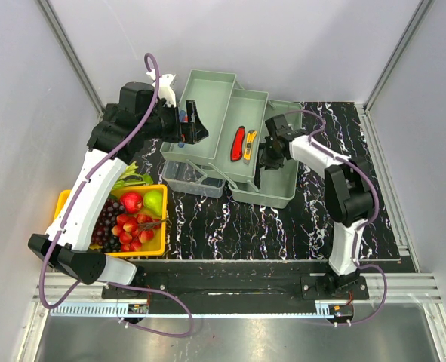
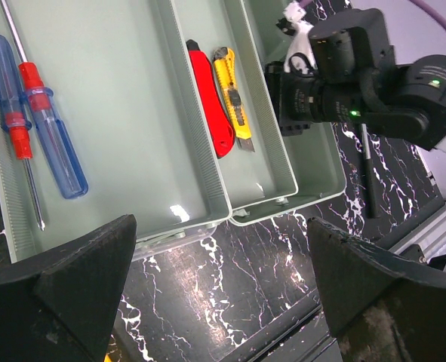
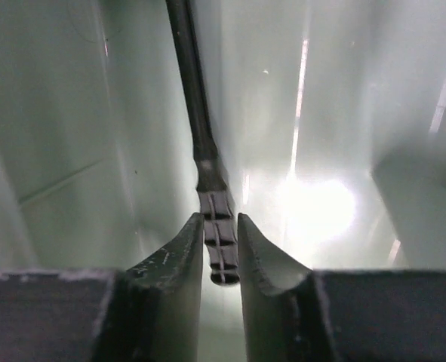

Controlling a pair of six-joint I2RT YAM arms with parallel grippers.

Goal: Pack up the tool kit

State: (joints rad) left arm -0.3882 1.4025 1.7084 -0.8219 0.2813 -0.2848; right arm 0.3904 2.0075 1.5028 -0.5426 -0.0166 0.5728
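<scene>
At the lower left of the top view, nearest the arm bases, a yellow fruit tray [image 1: 146, 250] sits on the black marbled bench [image 1: 283, 226], partly hidden under the left arm. Just past it a small clear container [image 1: 185, 179] sits at the near left edge of the toolbox [image 1: 207, 90]; whether they touch cannot be told. The toolbox stands open at frame centre with its trays folded out in steps. The right hand [image 3: 219, 222] is dipped into the deep right compartment, its fingers pinched on the ribbed end of a slim dark tool [image 3: 195, 113]. The tool's far end runs off the top of the wrist view, and its kind cannot be made out. In the middle tray a red utility knife [image 2: 211, 105] and a yellow utility knife [image 2: 234, 102] lie side by side. Farther up, the left hand [image 2: 219, 222] hovers spread wide and empty above the left tray. Two screwdrivers [image 2: 53, 143] with blue and red handles lie head to tail in that tray, and from above the hand covers them almost wholly.
</scene>
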